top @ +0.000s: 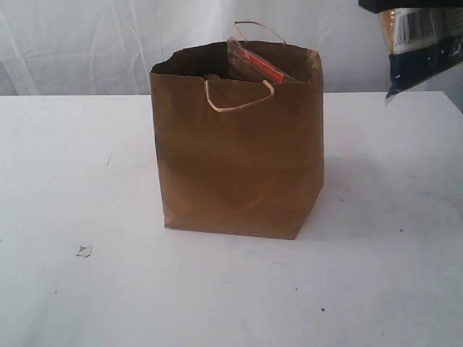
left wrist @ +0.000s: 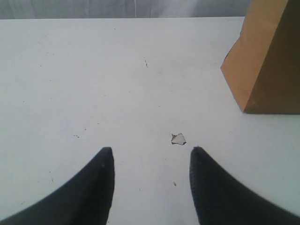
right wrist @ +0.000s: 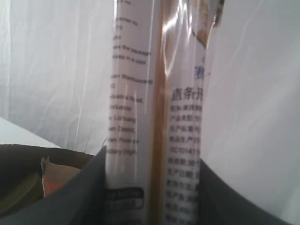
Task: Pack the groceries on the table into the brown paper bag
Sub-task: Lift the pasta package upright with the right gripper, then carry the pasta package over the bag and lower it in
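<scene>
**Left hand** (left wrist: 152, 151): two black fingers spread apart with nothing between them, poised above the large flat white table (left wrist: 93, 70) and pointing along its surface. Just beyond the fingertips a small white paper scrap (left wrist: 178, 138) lies on the bare table.

**Tall brown kraft paper bag** (top: 239, 166): stands upright near the middle of the table, well apart from the scrap. Its mouth is open and a twisted paper-cord handle (top: 239, 101) droops over the front wall. Inside, a pouch with an orange label (top: 255, 66) leans tilted, its top corner showing above the rim.

**Right hand** (right wrist: 152, 157): raised high to the right of the bag, its dark fingers pinching a long noodle packet of printed film with a dark blue end (top: 419, 50). The packet hangs tilted in the air, clear of the table. Its lower tip is about level with the bag's rim and apart from it.

**White draped sheet** (top: 87, 43): closes the scene behind.
</scene>
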